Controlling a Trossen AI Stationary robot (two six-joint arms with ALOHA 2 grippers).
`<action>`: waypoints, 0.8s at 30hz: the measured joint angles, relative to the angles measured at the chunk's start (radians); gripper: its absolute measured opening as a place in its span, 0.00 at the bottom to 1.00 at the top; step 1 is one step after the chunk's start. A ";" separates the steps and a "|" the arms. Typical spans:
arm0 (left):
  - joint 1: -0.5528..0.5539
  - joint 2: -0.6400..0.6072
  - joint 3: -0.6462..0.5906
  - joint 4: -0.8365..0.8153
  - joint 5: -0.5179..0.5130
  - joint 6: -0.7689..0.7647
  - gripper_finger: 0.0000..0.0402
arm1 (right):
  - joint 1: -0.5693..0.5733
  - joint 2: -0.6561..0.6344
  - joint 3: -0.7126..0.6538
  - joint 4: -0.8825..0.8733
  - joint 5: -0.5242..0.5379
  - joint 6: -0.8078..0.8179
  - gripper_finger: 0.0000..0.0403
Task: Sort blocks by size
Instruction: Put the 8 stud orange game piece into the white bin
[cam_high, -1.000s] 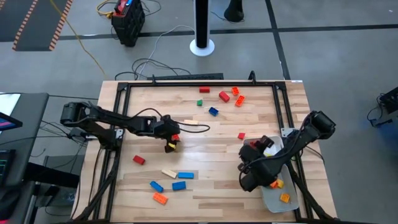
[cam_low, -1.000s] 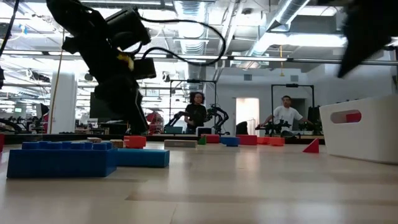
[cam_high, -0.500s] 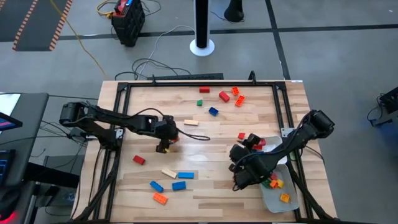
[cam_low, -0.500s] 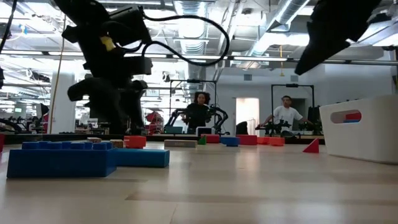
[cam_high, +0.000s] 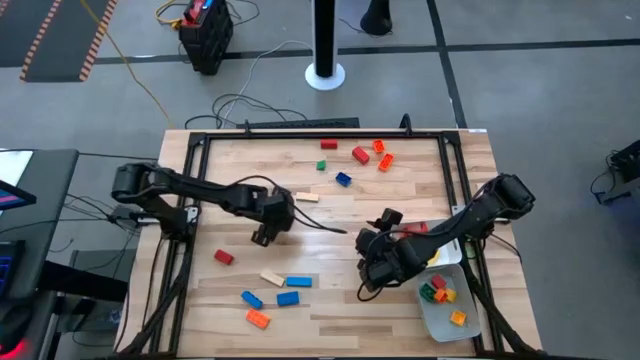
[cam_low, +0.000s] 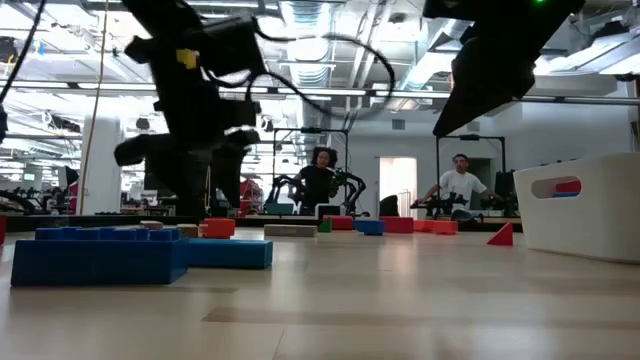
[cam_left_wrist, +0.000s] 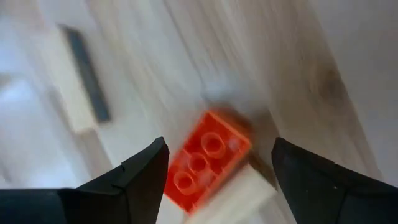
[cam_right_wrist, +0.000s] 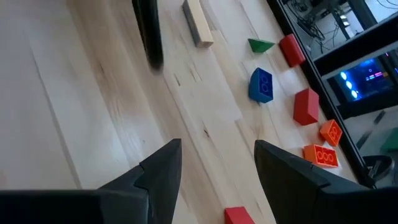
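A red oblong plastic brick (cam_left_wrist: 205, 158) is framed by the spread-open left gripper (cam_left_wrist: 217, 165), awaiting descent; the right gripper (cam_right_wrist: 217, 165), parted and empty, is held mid-table.

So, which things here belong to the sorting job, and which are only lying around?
Job:
- loose blocks on the table, e.g. blue block, red block, tan block
- sorted blocks in the white tray
- left end effector, right end effector, both open

Lying about:
- black cable on the table
- black box on the floor

right end effector (cam_high: 372, 262) moved off the tray (cam_high: 440, 318), now mid-table
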 joint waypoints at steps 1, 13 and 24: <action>0.000 0.025 0.021 -0.028 -0.010 0.008 0.67 | -0.001 0.000 0.000 0.009 -0.001 -0.013 0.58; -0.005 0.169 0.111 -0.108 -0.057 0.089 0.63 | 0.013 0.000 0.000 0.006 -0.004 -0.030 0.58; -0.004 0.174 0.132 -0.117 -0.076 0.077 0.31 | 0.061 -0.002 0.000 -0.040 -0.003 0.036 0.58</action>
